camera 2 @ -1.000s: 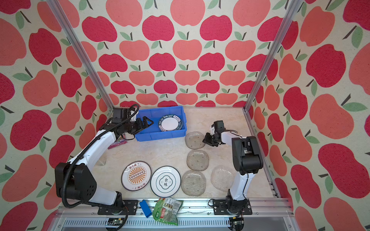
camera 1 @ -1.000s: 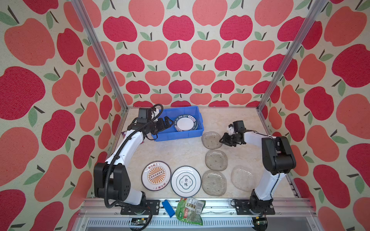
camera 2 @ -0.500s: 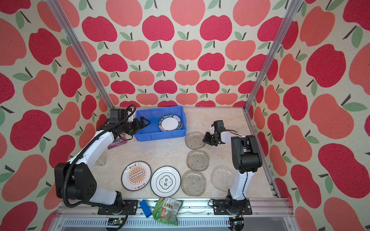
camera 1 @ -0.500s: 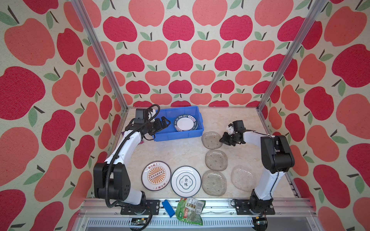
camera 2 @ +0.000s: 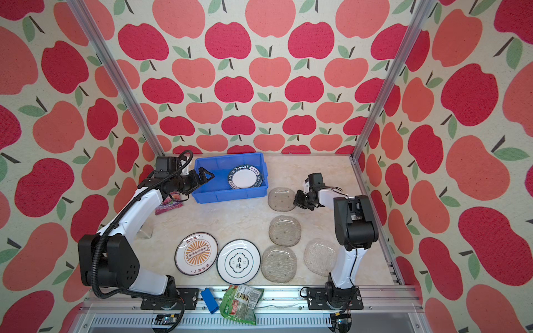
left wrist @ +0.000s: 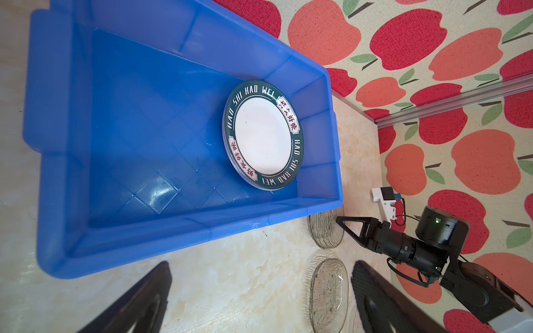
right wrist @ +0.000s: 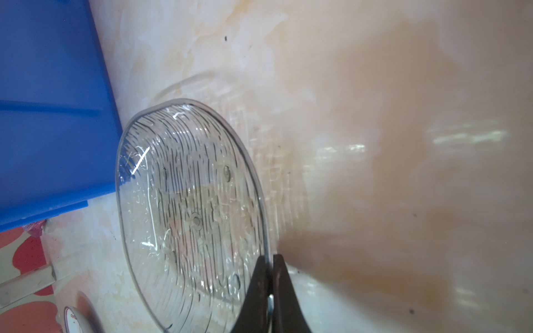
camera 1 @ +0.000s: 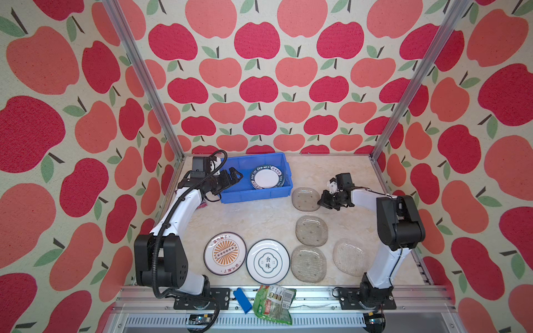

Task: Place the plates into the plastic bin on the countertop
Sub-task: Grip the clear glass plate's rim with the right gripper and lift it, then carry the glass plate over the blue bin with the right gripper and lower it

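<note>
Tabletop [camera 1: 259, 219]: cream, marble-patterned, glossy. Behind it, back wall [camera 1: 268, 95] covered with red and coral apples, green leaves; side walls [camera 1: 57, 144] flanking it match. Aluminium posts [camera 1: 144, 80] rise from its rear corners. Aluminium rail [camera 1: 317, 297] along its front edge. Lighting bright, even.

Marbled countertop [camera 1: 259, 219], blue bin [camera 1: 255, 197], plates [camera 1: 311, 231]

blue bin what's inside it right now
A round white plate with a dark lettered rim lies at one end of the bin. Whatever sits under that plate is covered.
</note>
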